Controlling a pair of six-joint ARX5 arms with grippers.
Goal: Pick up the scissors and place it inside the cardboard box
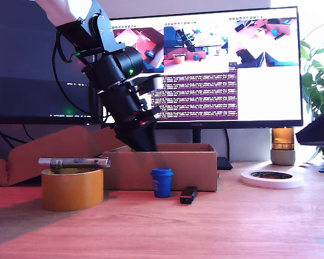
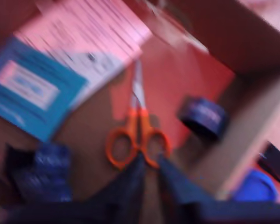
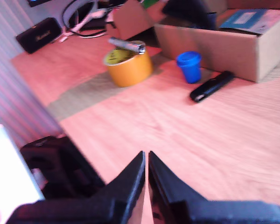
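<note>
Our first gripper (image 2: 149, 161) is down inside the cardboard box (image 1: 167, 167), jaws nearly together at the handles of the scissors (image 2: 137, 135); the first wrist view is blurred, so we cannot tell whether the tips pinch a loop or only touch it. One pair of scissors, orange loops toward the gripper, blades pointing away, lying on the box floor. Also on the box floor: one blue-and-white booklet (image 2: 42, 84) on one side of the scissors, one dark round thing (image 2: 203, 116) on the other side near a box wall, and dark blurred items (image 2: 42, 172) near the gripper. A pink-and-white sheet lies at the tip of the blades; the box wall stands close beyond the round thing.

In the exterior view the first arm (image 1: 119, 81) leans down over the box's rim, its tip hidden behind the front wall. In front of the box stand one blue cup (image 1: 162, 182) and one black bar-shaped thing (image 1: 188, 195), just beside each other. To the box's left in that view sits one tape roll (image 1: 72, 189) with one grey metal tool (image 1: 74, 161) lying across its top. To the box's right, well apart, lies one white ring (image 1: 271, 178).

Our second gripper (image 3: 145, 179) hangs over open desk (image 3: 186, 140), well apart from the box, jaws almost touching with nothing between them. Bare wood between it and the cup.
</note>
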